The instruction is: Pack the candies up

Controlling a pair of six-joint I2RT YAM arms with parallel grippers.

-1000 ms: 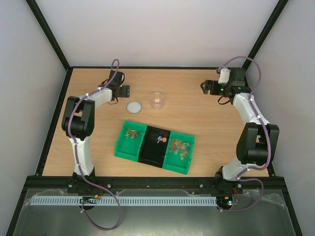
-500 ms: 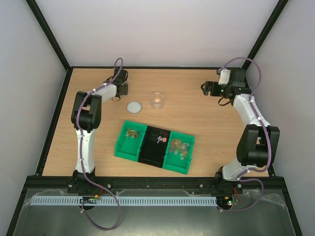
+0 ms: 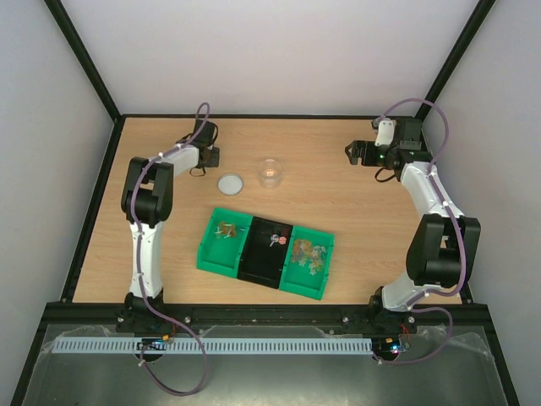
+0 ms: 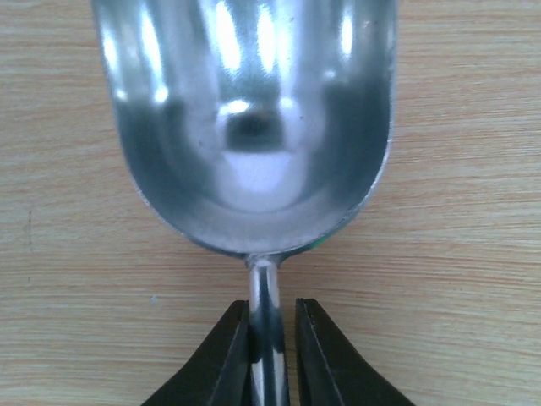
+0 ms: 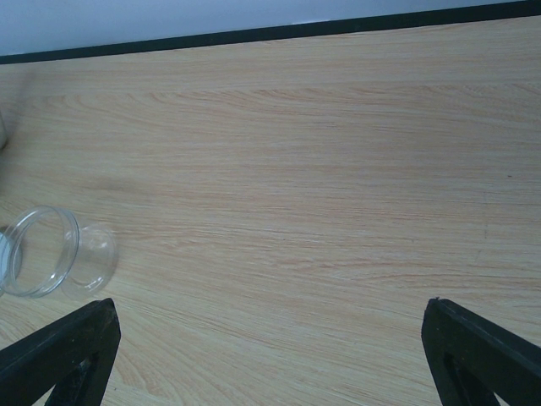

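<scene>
The candies are tiny mixed-colour sweets lying in three joined bins: a few in the left green bin [image 3: 225, 229], a few in the black middle bin [image 3: 275, 241], and many in the right green bin [image 3: 309, 254]. My left gripper [image 3: 208, 149] is at the back left. In the left wrist view its jaws [image 4: 271, 355] straddle the thin handle of an empty metal scoop [image 4: 254, 127] lying on the wood. The left finger touches the handle and a narrow gap shows at the right finger. My right gripper [image 3: 358, 153] [image 5: 270, 364] is wide open and empty at the back right.
A clear, empty jar [image 3: 270, 172] [image 5: 59, 251] stands at the back middle of the table, with its round lid [image 3: 229, 183] lying flat to its left. The bins [image 3: 218, 264] sit in the front middle. Walls close in the back and both sides.
</scene>
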